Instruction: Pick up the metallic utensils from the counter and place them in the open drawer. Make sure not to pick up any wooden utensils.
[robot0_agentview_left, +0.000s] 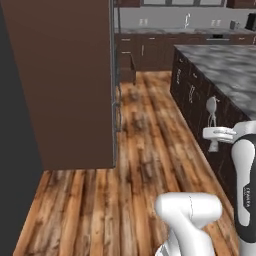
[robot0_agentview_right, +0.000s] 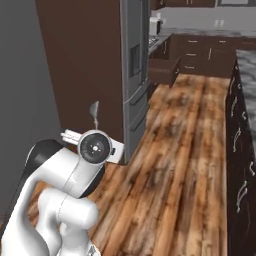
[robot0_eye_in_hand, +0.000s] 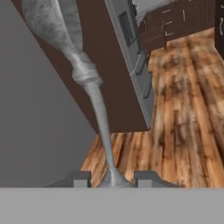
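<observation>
My gripper (robot0_eye_in_hand: 113, 180) is shut on the thin handle end of a slim all-silver-grey spoon-like utensil (robot0_eye_in_hand: 89, 83). The utensil stands up from the fingers above the wooden floor, away from the counter. It also shows upright over the hand in the left base view, utensil (robot0_agentview_left: 211, 106) on gripper (robot0_agentview_left: 213, 125), and in the right base view, utensil (robot0_agentview_right: 94, 110) on gripper (robot0_agentview_right: 93, 128). The grey marbled counter (robot0_agentview_left: 225, 62) lies to the right. The dark brown drawer (robot0_agentview_left: 127, 68) stands pulled open at the far cabinets, drawer (robot0_agentview_right: 164, 68) (robot0_eye_in_hand: 153, 38). No other utensils are in view.
A tall brown cabinet side (robot0_agentview_left: 65, 85) with a grey fridge (robot0_agentview_right: 135, 75) beside it rises close on the left. Dark island cabinets (robot0_agentview_left: 192, 95) with silvery handles line the right. A wood-plank floor (robot0_agentview_left: 145, 150) runs between them toward the back counter.
</observation>
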